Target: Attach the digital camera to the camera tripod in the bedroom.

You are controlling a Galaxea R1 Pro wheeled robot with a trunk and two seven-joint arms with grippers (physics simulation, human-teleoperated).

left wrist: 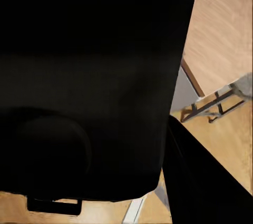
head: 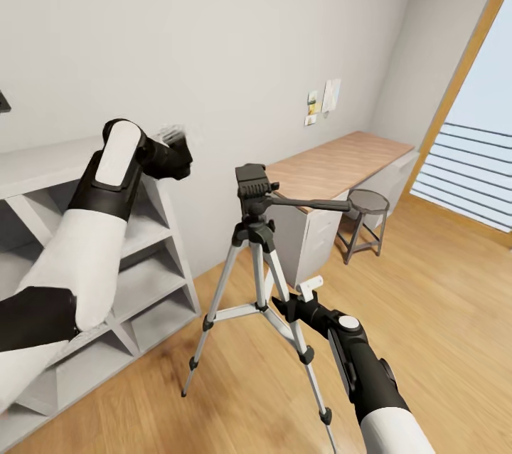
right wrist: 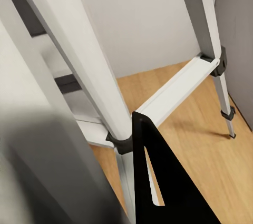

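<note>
Wooden desk [head: 341, 162], round stool [head: 368, 202], wall papers [head: 323, 99]

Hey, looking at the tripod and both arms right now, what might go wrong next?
1. The right pincer sits right against the tripod legs; a nudge might tip it.
2. The left pincer is raised beside the shelf, and a dark object, probably the camera, blocks its wrist view, so lining it up with the tripod head could miss or knock the handle.

Wood plank floor [head: 441, 312] carries camera tripod [head: 257, 276], stool [head: 366, 215].
</note>
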